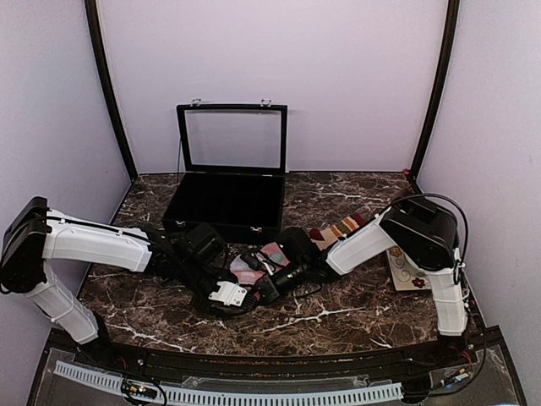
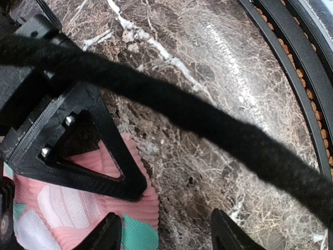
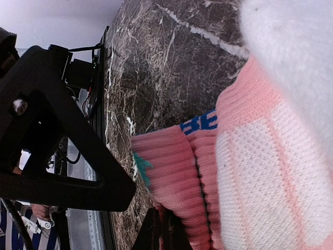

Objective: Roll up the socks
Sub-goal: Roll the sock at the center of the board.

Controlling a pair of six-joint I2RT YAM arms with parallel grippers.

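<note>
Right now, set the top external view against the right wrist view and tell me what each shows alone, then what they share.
Only the top external view: the open black case at the back and the tan striped sock right of centre. Only the right wrist view: blue lettering on the pink sock, near its ribbed cuff. Both: the pink sock and the marble table.

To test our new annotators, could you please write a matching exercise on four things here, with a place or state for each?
Things:
1 pink sock
2 tan striped sock
3 black case
4 left tool

States:
A lid raised
B open above the marble
C pinched by the right tool
D partly hidden by the right arm

Pairs: 1-C, 2-D, 3-A, 4-B.
</note>
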